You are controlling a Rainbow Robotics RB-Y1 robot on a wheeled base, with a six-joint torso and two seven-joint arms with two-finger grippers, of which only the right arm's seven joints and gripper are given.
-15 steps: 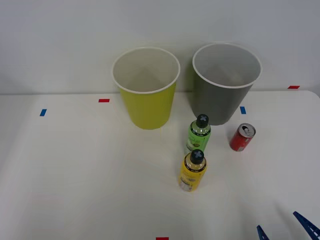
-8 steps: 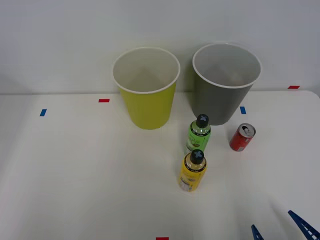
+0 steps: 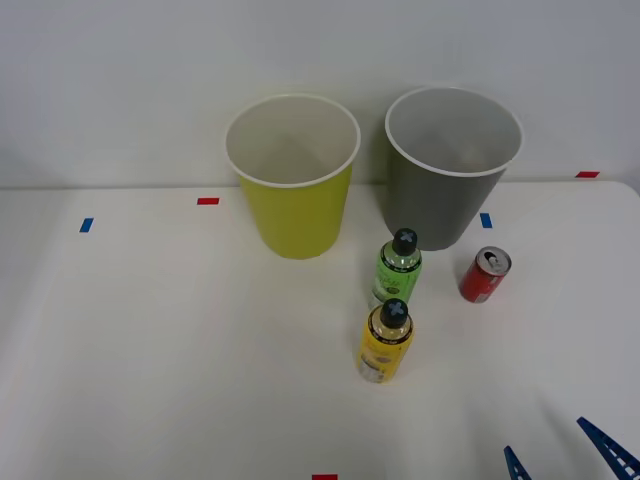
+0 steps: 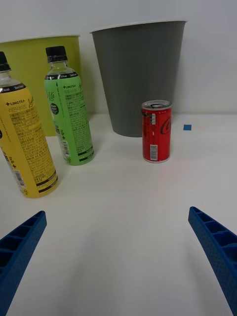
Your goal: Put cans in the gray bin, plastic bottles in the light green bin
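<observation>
A smooth white bench (image 3: 150, 350) carries two tapered round bins at upper centre: light green bin (image 3: 295, 215), gray bin (image 3: 440, 200). Below stand the green-labelled bottle (image 3: 397, 268), yellow-labelled bottle (image 3: 385, 343) and red can (image 3: 485, 276). The ribbed blue pincer (image 3: 565, 455), lower right, gapes wide, holding nothing.

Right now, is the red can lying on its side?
No, the red can stands upright on the table, silver top up, in front of the gray bin.
</observation>
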